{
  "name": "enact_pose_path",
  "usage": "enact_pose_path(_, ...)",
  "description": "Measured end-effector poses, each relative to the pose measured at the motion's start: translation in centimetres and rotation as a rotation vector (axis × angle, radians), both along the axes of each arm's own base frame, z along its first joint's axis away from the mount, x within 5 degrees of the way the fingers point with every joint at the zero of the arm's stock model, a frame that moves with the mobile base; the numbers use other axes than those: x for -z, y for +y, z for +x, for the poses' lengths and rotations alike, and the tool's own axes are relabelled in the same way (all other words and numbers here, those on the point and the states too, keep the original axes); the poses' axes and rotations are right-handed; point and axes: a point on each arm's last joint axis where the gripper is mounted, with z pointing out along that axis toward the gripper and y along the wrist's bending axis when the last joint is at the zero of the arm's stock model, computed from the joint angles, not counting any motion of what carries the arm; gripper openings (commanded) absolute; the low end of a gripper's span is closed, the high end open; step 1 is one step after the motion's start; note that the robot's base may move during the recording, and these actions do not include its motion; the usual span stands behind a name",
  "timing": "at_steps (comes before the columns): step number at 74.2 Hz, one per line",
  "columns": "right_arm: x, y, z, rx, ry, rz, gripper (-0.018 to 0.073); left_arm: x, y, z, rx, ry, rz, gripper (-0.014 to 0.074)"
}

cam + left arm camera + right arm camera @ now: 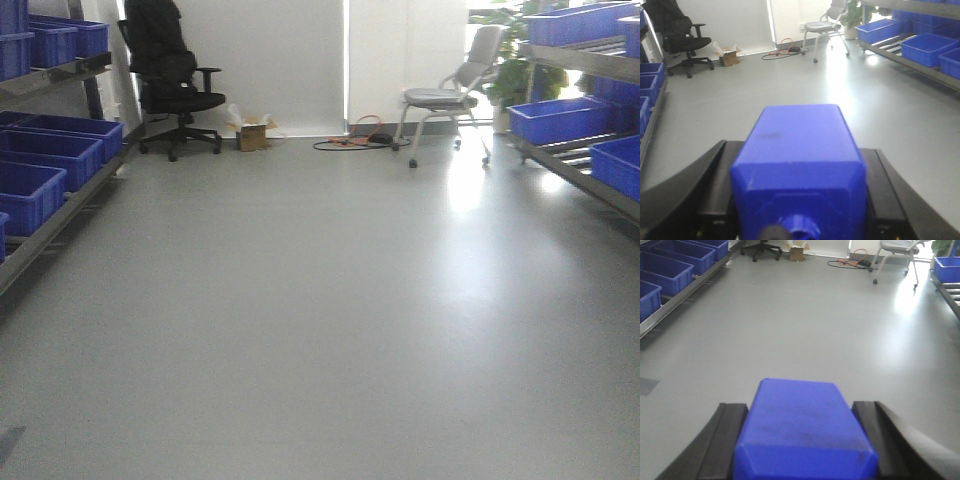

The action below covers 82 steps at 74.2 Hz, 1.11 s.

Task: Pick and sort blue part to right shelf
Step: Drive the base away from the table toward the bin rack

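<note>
grey, smooth floor [320,330] with a faint sheen fills the room, bright with glare on the far right. at the right stands the stainless-steel right shelf [580,58], carrying large blue plastic crates [560,118] and pale roller tracks; a similar steel rack [685,296] with crates lines the left. at the far wall are a black office chair [175,75], a grey folding chair [450,95] and a small cardboard box [252,135]. the left gripper [799,147] has its black jaws closed on the sides of a blue moulded plastic block with a round threaded neck [800,170]. the right gripper [799,406] is likewise clamped on a second blue plastic block with bevelled edges [802,440]. both parts are therefore carried at the wrists, well apart from the right shelf. judgement: these look like rigid, hollow, light mouldings. the matt faces show slight scuffing, so grip should be fair, though the smooth plastic may slip under a loose hold. the flat parallel side faces are the proper place to hold; the neck and bevelled corners are not. breakage risk appears low.
</note>
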Motion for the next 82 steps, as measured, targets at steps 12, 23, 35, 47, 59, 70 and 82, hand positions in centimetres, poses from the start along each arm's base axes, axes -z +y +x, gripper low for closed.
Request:
enact_pose_path(12,0.00,0.00,0.00,0.000,0.000,0.000,0.0289,0.00,0.00,0.00,0.000,0.000,0.000,0.0335)
enact_pose_path(23,0.00,0.00,0.00,0.000,0.000,0.000,0.0289,0.00,0.00,0.00,0.000,0.000,0.000,0.0335)
enact_pose_path(35,0.00,0.00,0.00,0.000,0.000,0.000,0.0289,0.00,0.00,0.00,0.000,0.000,0.000,0.0335)
enact_pose_path(47,0.00,-0.01,0.00,0.001,0.000,-0.001,0.0289,0.00,0.00,0.00,0.000,0.000,0.000,0.0335)
enact_pose_path(59,0.00,-0.01,0.00,0.001,0.000,-0.001,0.0289,0.00,0.00,0.00,0.000,0.000,0.000,0.0335)
enact_pose_path(70,0.00,-0.01,0.00,0.001,0.000,-0.001,0.0289,0.00,0.00,0.00,0.000,0.000,0.000,0.0335)
enact_pose_path(82,0.00,-0.01,0.00,0.001,0.000,-0.001,0.0289,0.00,0.00,0.00,0.000,0.000,0.000,0.0335)
